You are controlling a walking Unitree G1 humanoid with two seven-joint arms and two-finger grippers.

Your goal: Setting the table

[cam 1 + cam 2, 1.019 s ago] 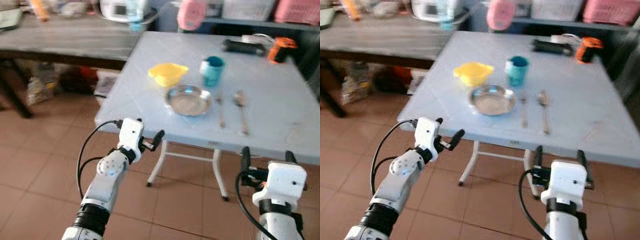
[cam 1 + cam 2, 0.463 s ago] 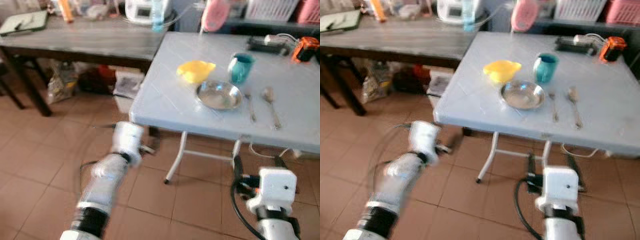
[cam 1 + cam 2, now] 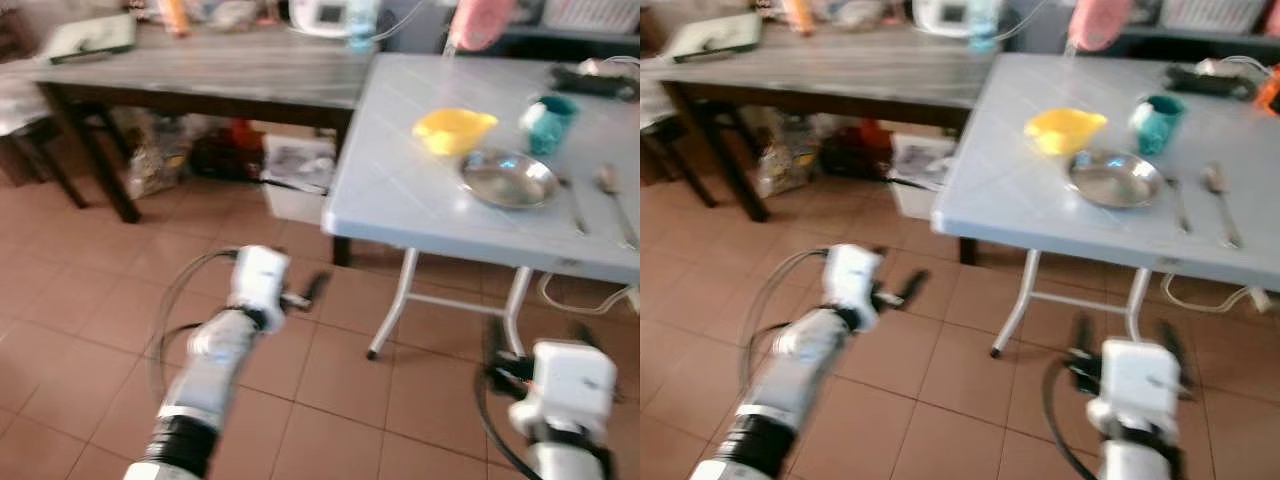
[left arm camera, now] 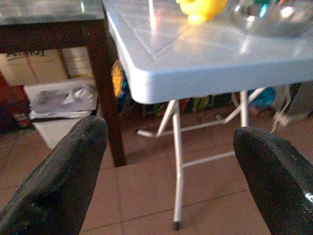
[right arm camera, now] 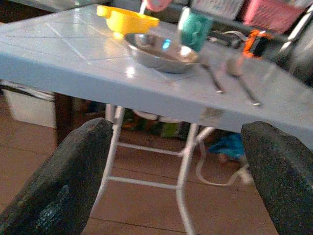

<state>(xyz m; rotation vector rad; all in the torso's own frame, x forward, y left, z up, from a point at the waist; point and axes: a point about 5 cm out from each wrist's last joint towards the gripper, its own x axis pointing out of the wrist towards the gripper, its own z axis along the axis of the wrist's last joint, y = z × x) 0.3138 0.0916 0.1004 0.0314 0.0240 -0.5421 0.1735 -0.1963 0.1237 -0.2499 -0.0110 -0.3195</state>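
A light blue folding table (image 3: 400, 190) stands ahead to the right. On it sit a yellow bowl (image 3: 452, 130), a steel plate (image 3: 508, 178), a teal cup (image 3: 550, 110), a fork (image 3: 575, 205) and a spoon (image 3: 612, 190), side by side. My left gripper (image 3: 308, 295) hangs over the floor, left of the table's near corner and slightly above the level of its top. It is open and empty (image 4: 166, 181). My right gripper (image 3: 540, 345) is low in front of the table edge, also open with nothing between its fingers (image 5: 171, 181).
A long dark wooden table (image 3: 220, 70) stands at the back left, butted against the blue one. A box and bags (image 3: 295, 170) lie under it. White folding legs (image 3: 395, 310) and a cable (image 3: 565, 300) are under the blue table. Brown tiled floor (image 3: 90, 320) spreads to the left.
The whole picture has shifted: the blue table now lies farther right and farther off, so the camera moved. Both grippers stay open and empty, now lower against the table.
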